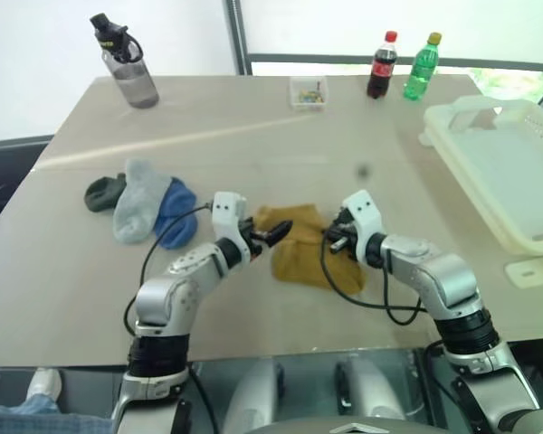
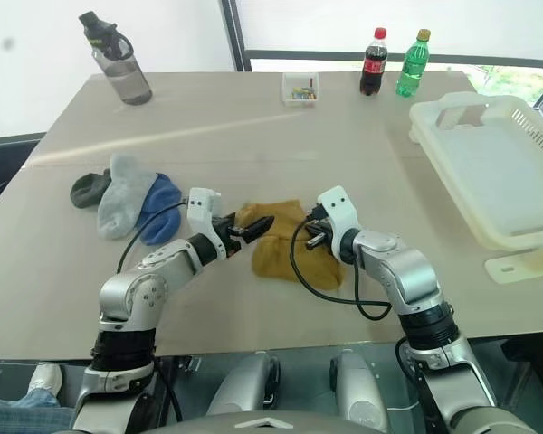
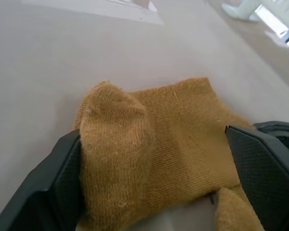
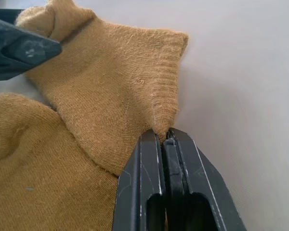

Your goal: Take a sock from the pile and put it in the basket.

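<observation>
The yellow sock lies on the counter, apart from the pile of grey, blue and green socks. The right claw is pinched tight on the sock's edge. The left claw is wide, with the sock between its fingers. The picking-up step isn't done yet. Next, I think, the left claw must grip the sock too, while the right claw keeps its hold.

Bright, even daylight from the window behind the desk; the panes are blown out white. A pale glare streak runs diagonally across the desk's far left. Shadows are soft and short. Head views are slightly soft with mild edge bending. Wrist views are sharp up close, background blurred.
</observation>
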Robot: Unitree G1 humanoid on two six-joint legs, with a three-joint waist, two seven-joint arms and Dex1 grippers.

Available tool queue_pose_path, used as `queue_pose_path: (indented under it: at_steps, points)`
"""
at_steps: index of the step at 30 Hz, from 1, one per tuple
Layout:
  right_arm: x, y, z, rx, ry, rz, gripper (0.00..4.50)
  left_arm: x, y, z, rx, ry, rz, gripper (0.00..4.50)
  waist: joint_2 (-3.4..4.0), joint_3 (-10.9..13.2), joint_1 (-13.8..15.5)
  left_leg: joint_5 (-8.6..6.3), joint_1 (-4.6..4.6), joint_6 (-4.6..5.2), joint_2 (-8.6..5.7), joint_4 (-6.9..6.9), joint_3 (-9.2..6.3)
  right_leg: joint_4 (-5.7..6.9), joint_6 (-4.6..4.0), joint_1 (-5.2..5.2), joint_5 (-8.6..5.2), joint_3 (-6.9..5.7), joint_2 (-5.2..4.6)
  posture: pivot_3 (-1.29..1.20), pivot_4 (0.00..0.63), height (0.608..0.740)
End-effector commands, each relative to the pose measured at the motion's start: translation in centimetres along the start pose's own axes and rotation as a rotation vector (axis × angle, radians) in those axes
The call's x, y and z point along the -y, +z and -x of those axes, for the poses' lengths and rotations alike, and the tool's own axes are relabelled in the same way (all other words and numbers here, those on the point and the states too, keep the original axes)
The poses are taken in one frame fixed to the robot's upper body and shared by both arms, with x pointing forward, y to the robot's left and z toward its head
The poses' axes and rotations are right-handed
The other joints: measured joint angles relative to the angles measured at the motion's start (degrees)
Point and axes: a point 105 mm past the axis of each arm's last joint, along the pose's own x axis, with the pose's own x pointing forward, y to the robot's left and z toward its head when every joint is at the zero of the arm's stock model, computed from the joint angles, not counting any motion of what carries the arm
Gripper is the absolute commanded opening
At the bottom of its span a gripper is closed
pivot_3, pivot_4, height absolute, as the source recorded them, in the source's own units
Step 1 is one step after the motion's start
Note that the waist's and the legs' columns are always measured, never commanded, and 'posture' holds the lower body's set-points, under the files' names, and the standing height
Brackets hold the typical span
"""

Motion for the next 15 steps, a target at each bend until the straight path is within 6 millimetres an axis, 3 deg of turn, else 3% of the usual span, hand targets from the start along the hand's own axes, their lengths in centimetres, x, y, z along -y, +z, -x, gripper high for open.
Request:
queue_pose_path:
  at_steps: [1,7,15]
  points:
    - [0.1,0.6,0.5,0.031,-0.008,0.003,0.0,-2.8,-0.9,0.8,-0.048,0.118,-0.042,4.47,0.0,0.0,-0.1,0.0,0.0,0.0,0.02,-0.01,0.0,0.0,0.0,-0.01,0.0,0.0,0.01,0.0,0.15,0.74]
    - [0.1,0.6,0.5,0.033,-0.006,0.003,0.0,-4.1,0.5,1.8,-0.014,0.167,-0.088,4.47,0.0,0.0,-0.1,0.0,-0.11,0.0,0.03,-0.07,0.03,0.0,0.0,-0.16,0.0,0.03,0.02,0.0,0.15,0.74]
    - [0.0,0.6,0.4,0.033,0.003,0.003,0.0,-4.6,0.3,2.4,-0.026,0.183,-0.093,4.47,0.0,0.0,-0.2,0.0,-0.11,0.0,0.05,-0.11,0.06,-0.01,0.0,-0.18,0.0,0.06,0.01,0.0,0.15,0.74]
